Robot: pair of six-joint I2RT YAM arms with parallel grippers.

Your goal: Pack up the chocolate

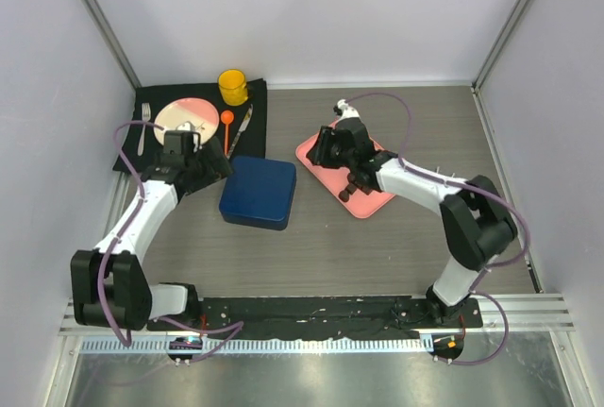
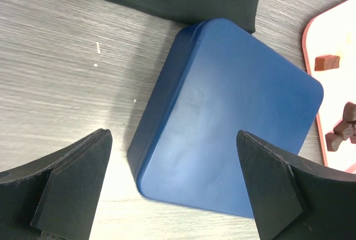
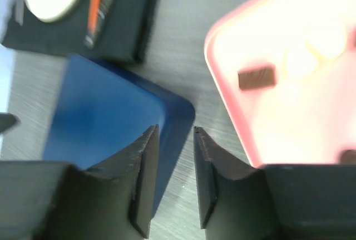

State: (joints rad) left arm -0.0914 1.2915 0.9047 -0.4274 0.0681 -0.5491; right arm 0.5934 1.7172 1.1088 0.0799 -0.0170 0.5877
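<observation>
At the far left a black mat lies on the surface. It holds a plate, a fork, a yellow cup, an orange spoon and a knife. They sit off to the side, so I think they are not part of this job.

Next comes the left tool. Its 2 fingers are spread as wide as they go, and they hold nothing. It hangs just above the blue box, with 1 finger toward each side of it. I think it is spread so wide because the box is wide, and the tool needs to fit around the lid.

The blue box has its lid on. I cannot see inside it. I think the lid must come off before any candy can go in.

Then comes the right tool. It is above the far-left end of the pink tray, close to the corner of the box. Its fingers are only a little apart, and nothing is between them. A small gap fits small candy, so that may be why.

The chocolate lies on the pink tray, to the right of the box. I see a few brown pieces there, lying loose. None is in a tool, so the packing looks hardly begun.
</observation>
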